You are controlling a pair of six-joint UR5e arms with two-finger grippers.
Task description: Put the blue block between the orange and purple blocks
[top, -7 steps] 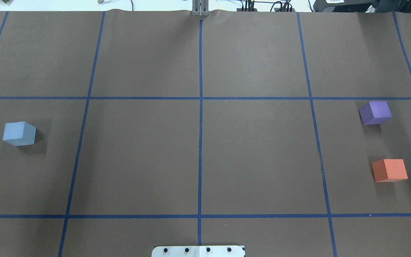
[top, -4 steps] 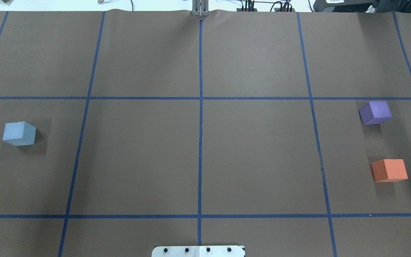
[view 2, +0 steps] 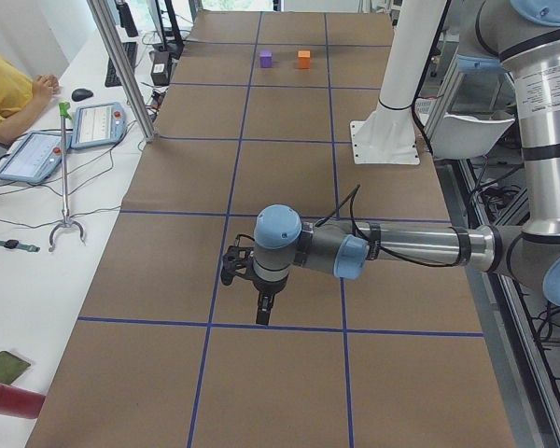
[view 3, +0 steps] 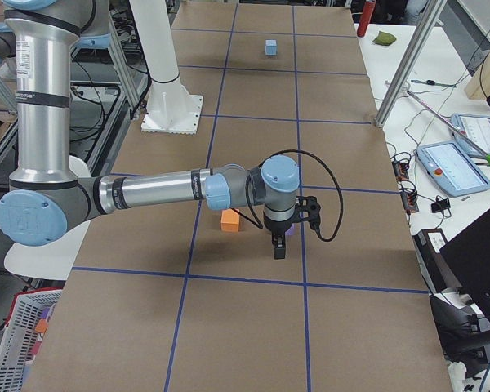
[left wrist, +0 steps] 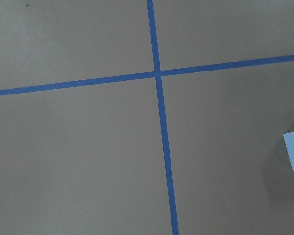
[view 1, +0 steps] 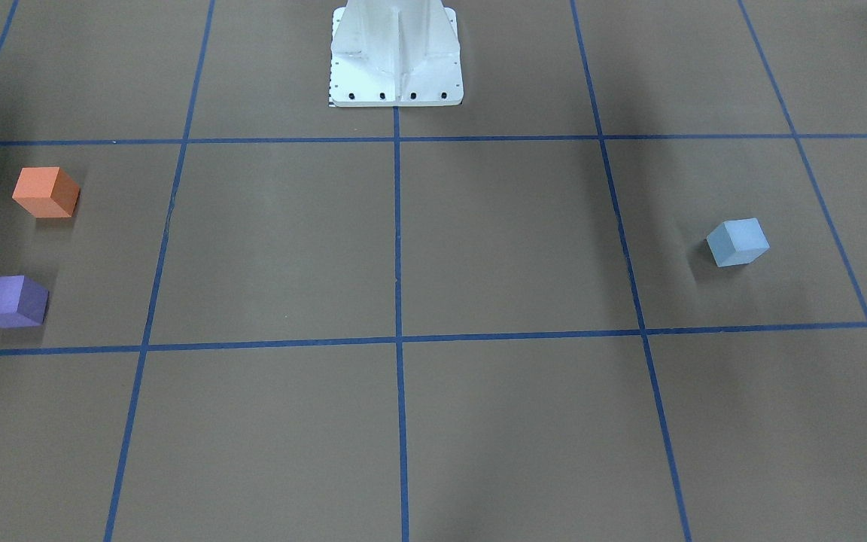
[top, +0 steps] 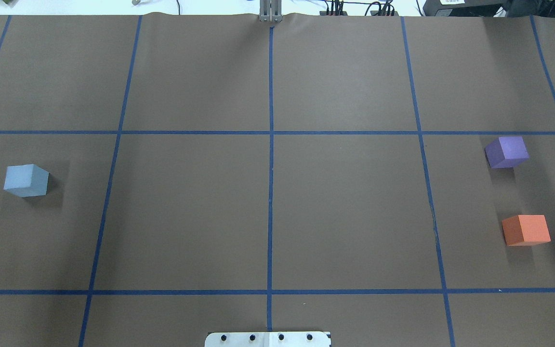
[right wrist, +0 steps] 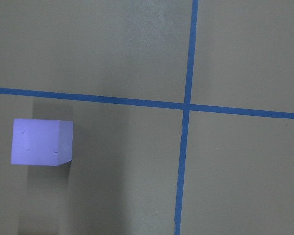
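left gripper (view 2: 264, 315), right gripper (view 3: 278, 250): cannot tell width | blue foam cube (top: 26, 180): left edge | purple foam cube (top: 507, 152), orange foam cube (top: 526, 230): right edge

On my feed the table's covered in brown paper (top: 354, 217) with a blue tape grid (top: 270, 193) laid across it. On the white side bench, someone in a yellow shirt (view 2: 2, 89) sits by a tablet-style pendant (view 2: 33, 156), with a second pendant (view 2: 98, 124) and a mouse (view 2: 82, 93) nearby. A grabber stick (view 2: 66, 177) with a green handle lies beside them, and a wristwatch (view 2: 9, 245) lies near its claw end. Further along there's a red cylinder (view 2: 9, 399) touching some dark green thing (view 2: 2, 366), which I can't make out. An aluminium post (view 2: 121, 65) stands at the table's edge.
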